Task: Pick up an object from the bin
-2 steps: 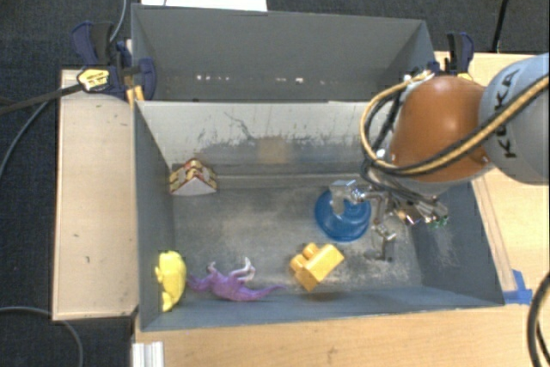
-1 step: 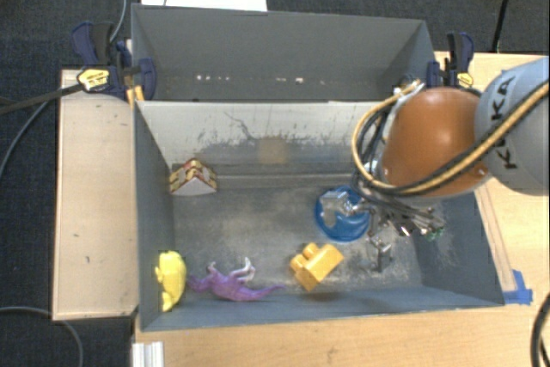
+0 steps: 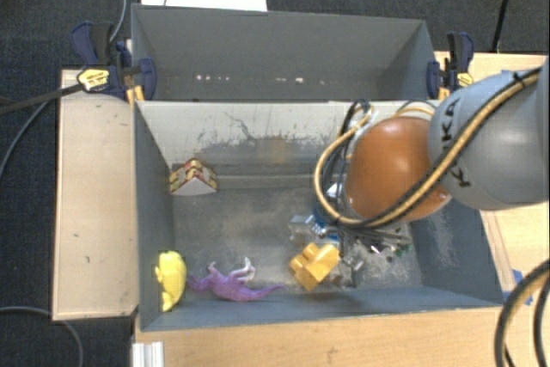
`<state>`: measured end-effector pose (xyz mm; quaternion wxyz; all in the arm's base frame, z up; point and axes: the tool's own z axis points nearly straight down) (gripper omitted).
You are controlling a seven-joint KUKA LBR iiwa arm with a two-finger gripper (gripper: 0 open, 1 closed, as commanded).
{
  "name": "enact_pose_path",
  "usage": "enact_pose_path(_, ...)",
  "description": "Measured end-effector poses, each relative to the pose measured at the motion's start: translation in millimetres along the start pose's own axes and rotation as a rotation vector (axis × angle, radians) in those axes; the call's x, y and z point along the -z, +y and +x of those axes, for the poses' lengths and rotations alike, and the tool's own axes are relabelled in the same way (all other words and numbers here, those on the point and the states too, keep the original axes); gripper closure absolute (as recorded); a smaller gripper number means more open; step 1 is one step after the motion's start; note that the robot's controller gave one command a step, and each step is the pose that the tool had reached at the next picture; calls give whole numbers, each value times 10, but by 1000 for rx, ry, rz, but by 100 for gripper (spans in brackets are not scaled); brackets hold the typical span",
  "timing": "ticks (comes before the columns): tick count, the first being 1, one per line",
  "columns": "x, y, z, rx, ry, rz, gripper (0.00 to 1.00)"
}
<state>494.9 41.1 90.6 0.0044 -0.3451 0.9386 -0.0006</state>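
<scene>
Step in hand, as I judge it: the approach to a grasp, low in the bin point(image 3: 284, 56). The tool point(image 3: 342, 252) sits under the arm's orange cover point(image 3: 387, 168), right of centre by the wall nearest the camera. A yellow block point(image 3: 313, 264) lies at its left side, touching or just beside; I cannot tell which. The cover hides the working end, so I cannot tell whether the tool is open or closed, nor whether the block is gripped. Next move, my reading: get a sure closure on the block, then lift straight up, clear of that near wall. Other things: a purple toy lizard point(image 3: 230, 283) lies just left of the block, a yellow soft toy point(image 3: 170, 278) in the near-left corner, and a small patterned wedge point(image 3: 192, 177) well apart toward the back left. The lizard looks close enough to be nudged.
</scene>
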Motion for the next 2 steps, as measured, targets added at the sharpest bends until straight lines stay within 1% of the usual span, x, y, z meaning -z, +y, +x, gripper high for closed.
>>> enact_pose_path(1, -192, 196, 14, -52, -5, 4, 100)
enact_pose_path(2, -192, 197, 14, -52, -5, 4, 100)
